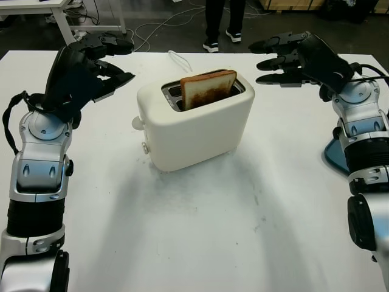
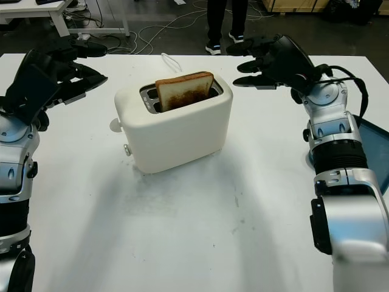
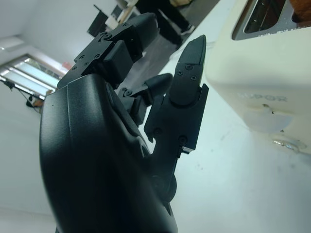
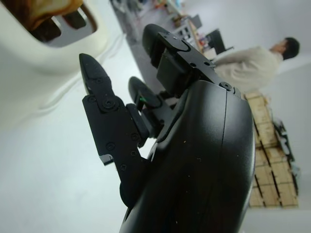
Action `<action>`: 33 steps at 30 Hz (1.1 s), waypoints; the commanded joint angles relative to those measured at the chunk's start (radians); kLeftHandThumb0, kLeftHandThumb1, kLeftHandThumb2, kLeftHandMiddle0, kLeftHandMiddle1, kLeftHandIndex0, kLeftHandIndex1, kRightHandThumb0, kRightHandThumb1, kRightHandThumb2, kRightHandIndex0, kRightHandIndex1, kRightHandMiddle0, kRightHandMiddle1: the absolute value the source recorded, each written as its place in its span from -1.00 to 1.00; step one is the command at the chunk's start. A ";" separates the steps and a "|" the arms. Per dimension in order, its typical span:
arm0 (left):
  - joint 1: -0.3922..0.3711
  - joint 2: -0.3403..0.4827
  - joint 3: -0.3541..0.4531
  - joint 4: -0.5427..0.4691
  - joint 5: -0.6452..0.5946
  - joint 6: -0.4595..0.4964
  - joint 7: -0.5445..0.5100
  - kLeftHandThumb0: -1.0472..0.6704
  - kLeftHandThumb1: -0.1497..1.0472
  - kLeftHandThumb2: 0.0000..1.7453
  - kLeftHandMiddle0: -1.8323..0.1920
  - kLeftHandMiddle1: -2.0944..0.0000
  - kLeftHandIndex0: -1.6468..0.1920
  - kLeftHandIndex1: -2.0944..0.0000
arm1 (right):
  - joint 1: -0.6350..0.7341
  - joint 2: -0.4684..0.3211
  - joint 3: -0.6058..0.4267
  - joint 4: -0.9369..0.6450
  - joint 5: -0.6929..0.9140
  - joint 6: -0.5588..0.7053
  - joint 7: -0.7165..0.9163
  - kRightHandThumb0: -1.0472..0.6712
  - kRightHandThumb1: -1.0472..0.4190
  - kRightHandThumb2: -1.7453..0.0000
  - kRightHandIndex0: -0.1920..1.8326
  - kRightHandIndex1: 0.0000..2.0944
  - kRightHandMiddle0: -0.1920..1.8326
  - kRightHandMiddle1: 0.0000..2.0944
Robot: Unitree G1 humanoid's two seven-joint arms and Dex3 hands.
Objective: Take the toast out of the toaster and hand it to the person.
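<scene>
A cream toaster (image 1: 194, 125) stands at the middle of the white table (image 1: 200, 231). One browned slice of toast (image 1: 206, 89) sticks up out of its slot. My left hand (image 1: 103, 61) hovers open to the left of the toaster, apart from it. My right hand (image 1: 279, 59) hovers open to the right of the toaster, fingers pointing toward it, a short gap away. The toaster's side (image 3: 262, 82) and slot (image 4: 63, 22) show in the wrist views past my fingers. A person's legs and shoes (image 1: 222, 24) stand beyond the table's far edge.
A blue-rimmed plate (image 1: 335, 157) lies at the table's right edge behind my right forearm. The toaster's white cord (image 1: 179, 59) runs off the far edge. Cables lie on the dark floor (image 1: 152, 27). A standing person (image 4: 257, 63) shows in the right wrist view.
</scene>
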 commanded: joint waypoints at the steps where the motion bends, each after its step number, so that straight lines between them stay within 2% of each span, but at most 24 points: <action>1: 0.006 0.006 -0.003 -0.003 0.010 -0.018 0.006 -0.18 0.72 -1.00 0.37 0.03 0.18 0.48 | -0.067 -0.009 -0.014 -0.025 0.025 -0.045 0.019 -0.09 -0.51 1.00 0.01 -0.98 -0.05 -0.98; 7: 0.009 0.011 -0.005 -0.008 0.017 -0.014 0.004 -0.16 0.73 -1.00 0.36 0.04 0.18 0.48 | -0.150 0.012 -0.004 -0.161 0.084 0.015 0.127 -0.29 -0.47 1.00 0.05 -0.95 0.01 -0.95; 11: 0.009 0.014 -0.003 -0.003 0.017 -0.019 0.001 -0.16 0.73 -1.00 0.35 0.05 0.18 0.48 | -0.151 0.046 0.036 -0.259 0.090 0.045 0.162 -0.30 -0.42 1.00 0.08 -0.91 0.04 -0.94; 16: 0.008 0.013 0.002 0.000 0.010 -0.023 -0.001 -0.16 0.73 -1.00 0.34 0.05 0.17 0.48 | -0.138 0.072 0.118 -0.289 0.025 0.023 0.172 -0.34 -0.38 1.00 0.09 -0.84 0.06 -0.92; 17: 0.007 0.012 0.002 0.000 0.009 -0.019 -0.001 -0.16 0.73 -1.00 0.34 0.05 0.17 0.48 | -0.136 0.077 0.133 -0.289 0.006 0.018 0.167 -0.35 -0.37 1.00 0.04 -0.75 0.06 -0.92; 20: 0.006 0.014 0.004 -0.002 0.009 -0.010 -0.003 -0.17 0.72 -1.00 0.35 0.05 0.18 0.48 | -0.131 0.091 0.177 -0.273 -0.066 -0.022 0.134 -0.41 -0.37 1.00 -0.21 -0.26 0.05 -0.90; 21: 0.006 0.015 0.005 -0.001 0.009 -0.011 -0.003 -0.18 0.72 -1.00 0.35 0.05 0.18 0.48 | -0.130 0.094 0.189 -0.266 -0.088 -0.031 0.123 -0.43 -0.37 1.00 -0.22 -0.21 0.05 -0.90; 29: 0.008 0.019 0.004 0.009 0.013 -0.032 -0.004 -0.21 0.72 -1.00 0.35 0.03 0.17 0.47 | -0.141 0.129 0.235 -0.160 -0.153 -0.091 0.100 -0.38 -0.38 1.00 -0.25 -0.18 0.04 -0.90; 33: 0.011 0.023 0.001 0.002 0.018 -0.022 -0.003 -0.21 0.73 -0.99 0.35 0.04 0.17 0.47 | -0.145 0.131 0.256 -0.142 -0.197 -0.081 0.081 -0.40 -0.41 0.99 -0.27 -0.19 0.04 -0.91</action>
